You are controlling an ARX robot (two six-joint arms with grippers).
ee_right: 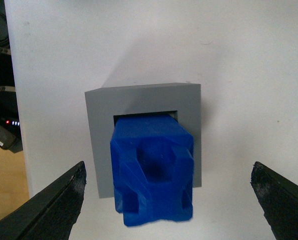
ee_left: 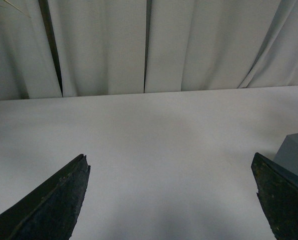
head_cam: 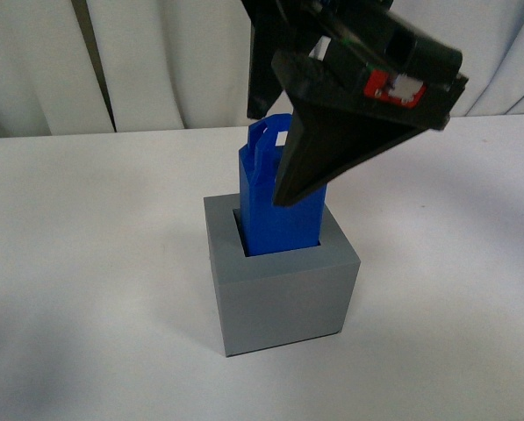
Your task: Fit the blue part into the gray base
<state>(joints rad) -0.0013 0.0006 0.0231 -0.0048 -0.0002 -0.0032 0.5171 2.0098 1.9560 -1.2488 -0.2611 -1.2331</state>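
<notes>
One black finger (head_cam: 332, 149) of the right gripper (ee_right: 167, 167) fills the upper part of the front view, closest to the lens, pointing down in front of the blue part (head_cam: 279, 219). The right wrist view shows this gripper's two fingers spread wide, one on either side of the blue part. Both stand clear of it, so the gripper holds nothing.

There is one blue part and one gray base (head_cam: 288, 298). The blue part's lower end sits inside the square recess in the top of the base, and its upper half and looped handle stick out above the rim. It stands roughly upright, with a thin dark gap between it and the recess wall on the robot's left. The base rests on the white table (head_cam: 86, 263), near the middle of the front view.

The left gripper (ee_left: 169, 165) appears only in its own wrist view. Its two dark fingers are spread far apart over bare tabletop with nothing between them. One corner of the gray base shows just beside one of those fingers. A pale pleated curtain (head_cam: 156, 61) hangs behind the table.
</notes>
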